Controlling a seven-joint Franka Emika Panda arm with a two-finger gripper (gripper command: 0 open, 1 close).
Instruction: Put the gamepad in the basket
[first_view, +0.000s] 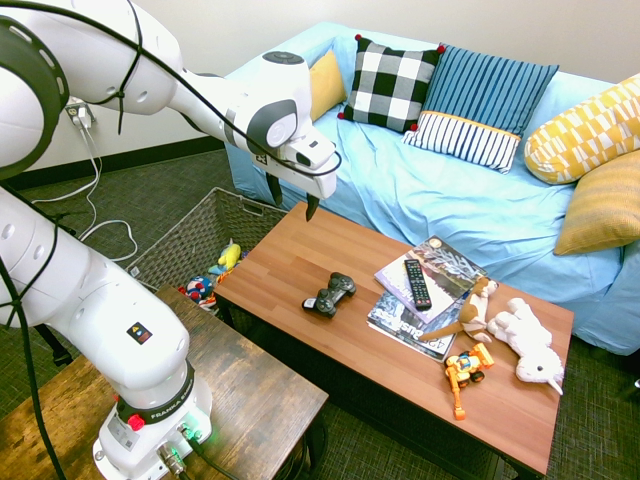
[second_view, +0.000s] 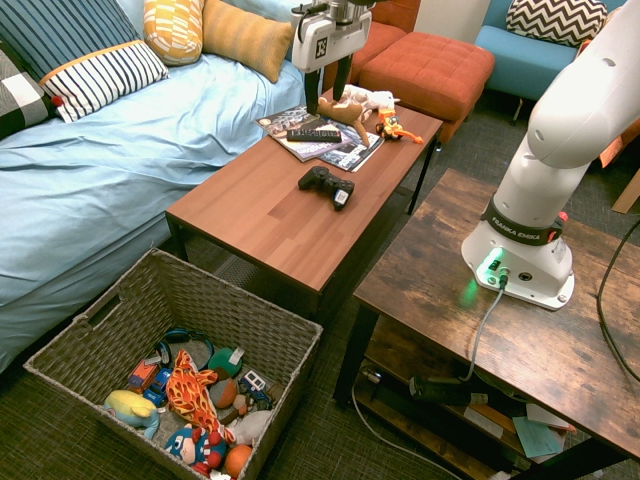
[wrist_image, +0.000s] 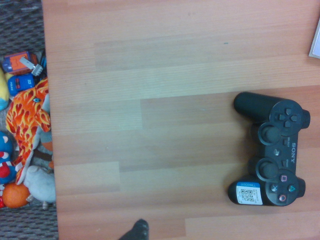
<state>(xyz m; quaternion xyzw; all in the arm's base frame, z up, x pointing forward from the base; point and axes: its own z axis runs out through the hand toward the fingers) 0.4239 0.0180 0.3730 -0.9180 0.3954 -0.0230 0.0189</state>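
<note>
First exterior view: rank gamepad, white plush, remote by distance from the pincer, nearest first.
From the pincer:
1. Gamepad: on bare wood
2. Remote: on the magazines
3. White plush: table's far end, beside the orange toy

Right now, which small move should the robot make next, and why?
Probably shift the open gripper sideways until it is above the gamepad, before lowering. The gamepad lies on the coffee table, outside the basket, and the wrist view shows it well off to one side.
</note>
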